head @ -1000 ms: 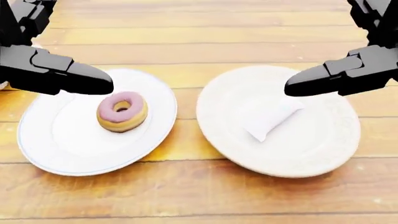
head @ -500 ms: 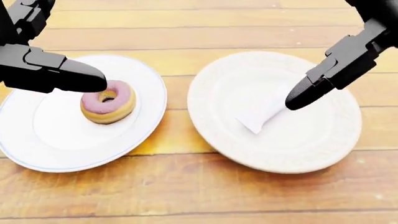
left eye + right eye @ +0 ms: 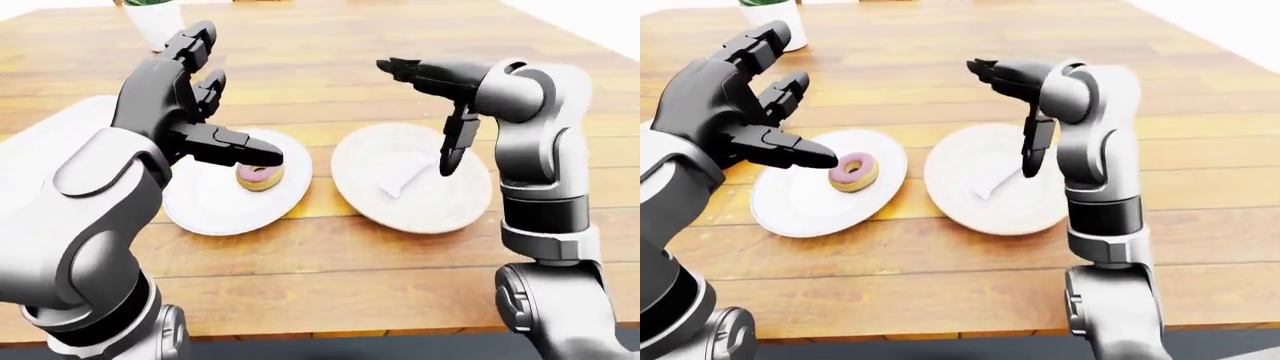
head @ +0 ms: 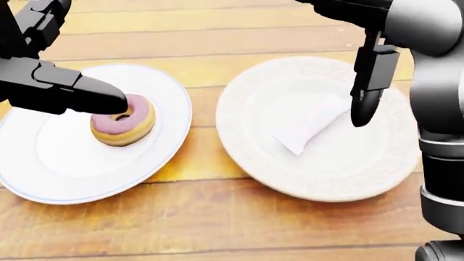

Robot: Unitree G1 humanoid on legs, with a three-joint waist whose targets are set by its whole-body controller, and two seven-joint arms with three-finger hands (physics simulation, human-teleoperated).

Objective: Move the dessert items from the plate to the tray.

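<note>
Wooden table (image 4: 217, 228): two white plates side by side. Left plate (image 4: 43, 174) carries a pink-frosted doughnut (image 4: 122, 122); right plate (image 4: 341, 179) carries a white wedge-shaped piece (image 4: 308, 128). Left hand (image 3: 735, 112), fingers spread, grips nothing, one fingertip just beside the doughnut. Right hand (image 3: 440, 97), fingers apart and empty, one finger pointing down above the wedge.

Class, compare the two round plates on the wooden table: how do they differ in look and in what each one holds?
The smooth white blue-rimmed plate holds a pink-frosted doughnut; the cream plate with a textured rim holds a pale white wedge-shaped piece. The white plate lies at the head view's left, under the left hand; the cream one lies at the right, under the right hand. Both are round and lie flat.
</note>
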